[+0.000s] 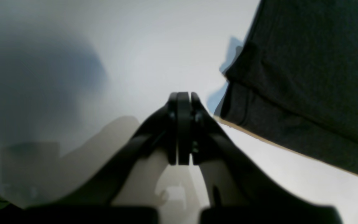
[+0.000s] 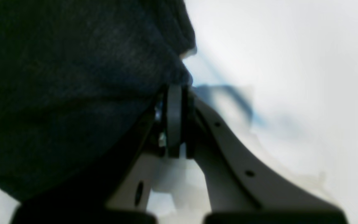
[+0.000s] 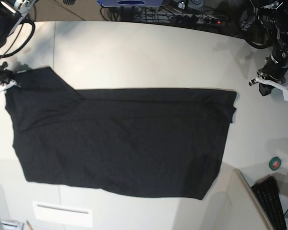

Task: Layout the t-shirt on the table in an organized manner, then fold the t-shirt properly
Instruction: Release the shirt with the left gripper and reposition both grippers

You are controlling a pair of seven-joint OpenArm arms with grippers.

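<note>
The table (image 3: 149, 52), off-white with a curved far edge, carries the t-shirt (image 3: 120, 139), a plain black cloth spread flat across its middle, reaching from near the left edge of the base view to well past centre. One sleeve runs up toward the table's far left side; the bottom hem lies near the front edge.

The right gripper (image 2: 177, 90) sits at that left-side sleeve, its jaws pressed together. In the right wrist view the dark cloth lies directly against the closed fingertips, though whether any fabric is pinched between them cannot be told.

The left gripper (image 1: 183, 96) is at the table's opposite side, well apart from the shirt in the base view. Its jaws are fully closed with nothing between them; in the left wrist view the shirt's folded edge lies just beside the tips, not touching.
</note>
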